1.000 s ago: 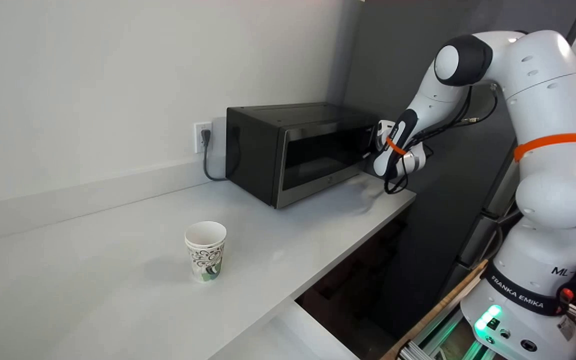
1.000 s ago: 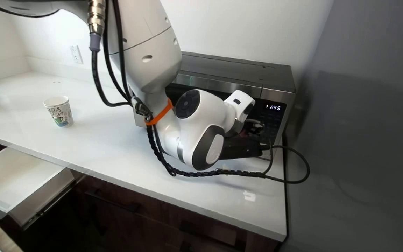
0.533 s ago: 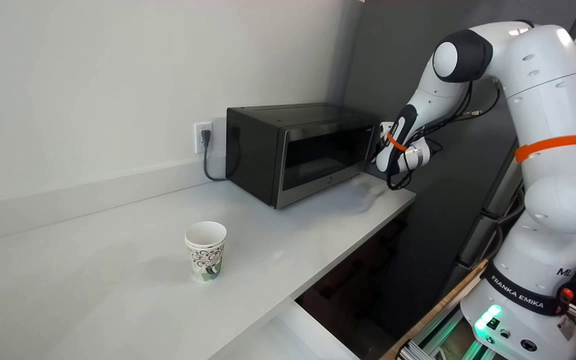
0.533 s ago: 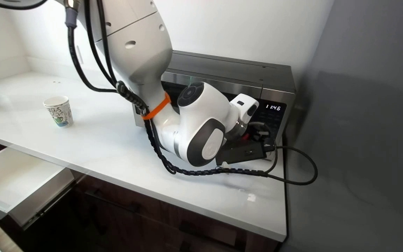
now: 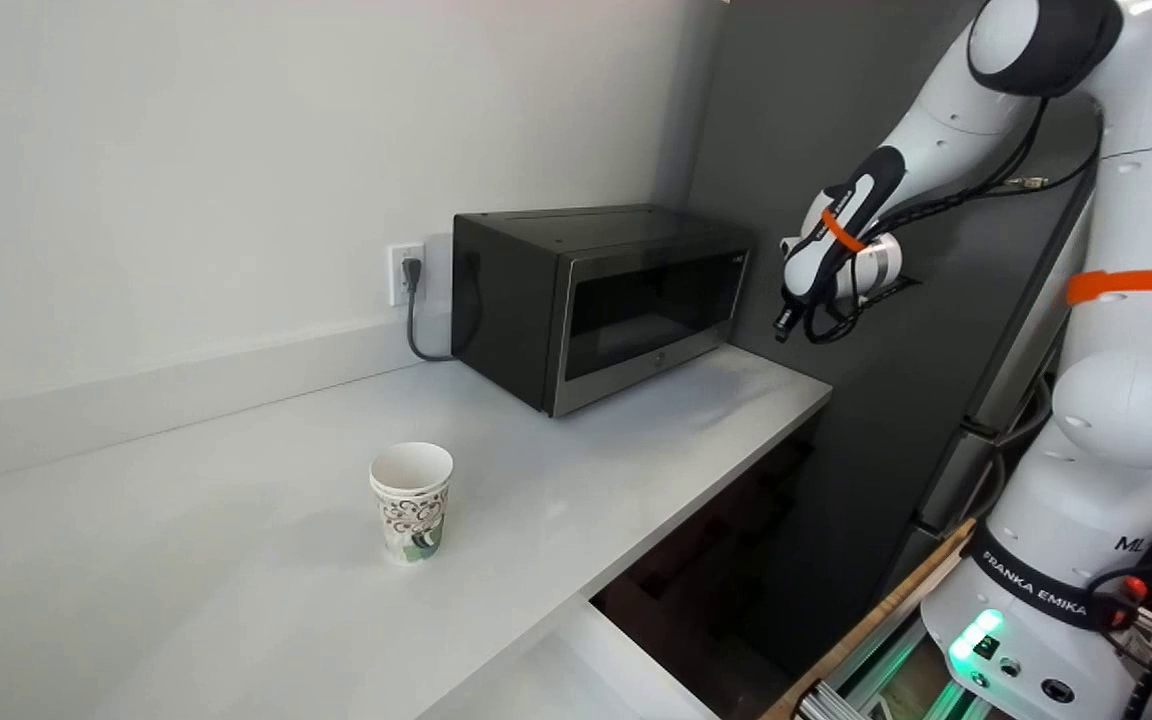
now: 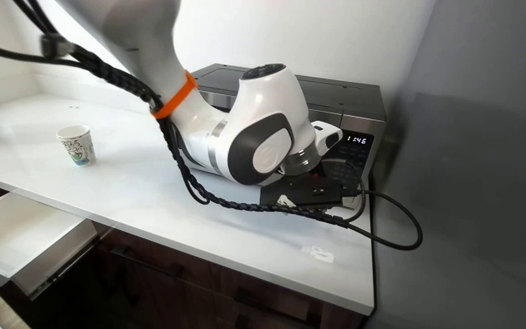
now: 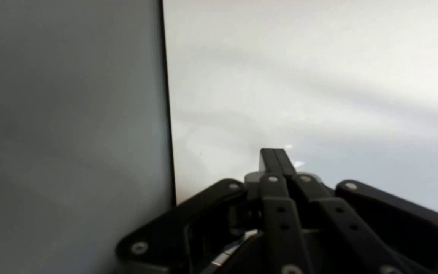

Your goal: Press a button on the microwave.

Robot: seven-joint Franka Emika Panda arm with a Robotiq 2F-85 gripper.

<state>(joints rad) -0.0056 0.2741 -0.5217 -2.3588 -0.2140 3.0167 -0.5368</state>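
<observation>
While the Robotiq gripper (image 7: 277, 158), clenched empty, pointed toward the countertop (image 5: 536, 510), a clean press seemed to need squaring up gently to the keypad (image 6: 355, 153) on the microwave (image 5: 598, 298).

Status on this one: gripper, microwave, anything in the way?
Gripper shut, nothing held. Microwave closed, display lit. Paper cup off to the side, seemingly no obstacle.

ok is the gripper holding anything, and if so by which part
Nothing is held: in the wrist view the gripper is shut, its fingertips together with no object between them.
</observation>
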